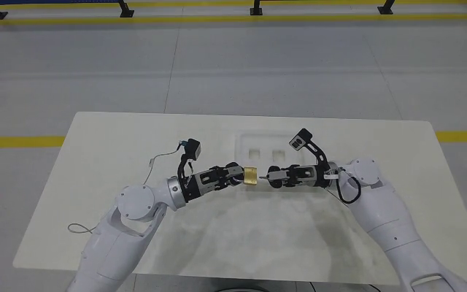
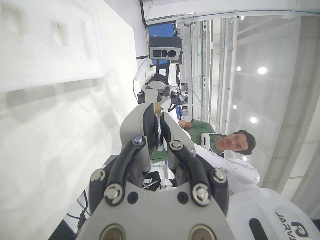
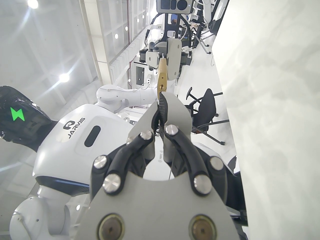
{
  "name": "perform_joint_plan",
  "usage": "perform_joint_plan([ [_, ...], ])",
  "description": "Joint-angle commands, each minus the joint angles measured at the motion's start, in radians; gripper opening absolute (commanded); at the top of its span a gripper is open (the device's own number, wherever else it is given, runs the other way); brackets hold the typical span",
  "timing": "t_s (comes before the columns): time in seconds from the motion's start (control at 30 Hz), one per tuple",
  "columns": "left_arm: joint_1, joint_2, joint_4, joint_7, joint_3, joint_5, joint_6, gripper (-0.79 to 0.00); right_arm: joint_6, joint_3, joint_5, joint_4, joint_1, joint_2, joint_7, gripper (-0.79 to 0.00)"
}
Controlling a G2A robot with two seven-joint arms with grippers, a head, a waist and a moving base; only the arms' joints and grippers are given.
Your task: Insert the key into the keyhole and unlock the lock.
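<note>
A brass padlock (image 1: pixel 250 175) is held above the middle of the table by my left gripper (image 1: pixel 239 175), which is shut on it. In the left wrist view the fingers (image 2: pixel 150 121) clamp the silver shackle (image 2: pixel 159 131), and the brass body (image 2: pixel 157 107) sticks out past the tips. My right gripper (image 1: pixel 272 177) faces it from the other side, shut on the key (image 1: pixel 263 177). In the right wrist view the padlock (image 3: pixel 162 74) shows its keyhole face just beyond my right gripper (image 3: pixel 161 98). The key is mostly hidden between the fingers. Whether the key's tip touches the keyhole I cannot tell.
A white foam tray (image 1: pixel 266 146) with shallow recesses lies on the white table (image 1: pixel 109 168) just behind the grippers, and the same tray (image 2: pixel 50 38) appears in the left wrist view. A thin cable (image 1: pixel 79 229) hangs by the table's near left edge.
</note>
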Motion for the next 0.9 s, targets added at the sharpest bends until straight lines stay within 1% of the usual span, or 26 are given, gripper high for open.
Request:
perform_joint_plan([
  [0.0,0.001,0.001,-0.001,0.002,0.000,0.004,0.000,-0.785,0.002,0.000,-0.004,0.001,-0.001,0.000,-0.008,-0.785],
  [0.4,0.004,0.006,-0.009,0.015,0.002,0.041,-0.001,-0.785,0.015,0.003,-0.032,-0.011,-0.005,-0.001,-0.043,-0.785],
  [0.87,0.007,0.011,-0.010,0.020,0.002,0.044,-0.001,-0.785,0.022,-0.001,-0.042,-0.019,-0.008,-0.002,-0.051,-0.785],
])
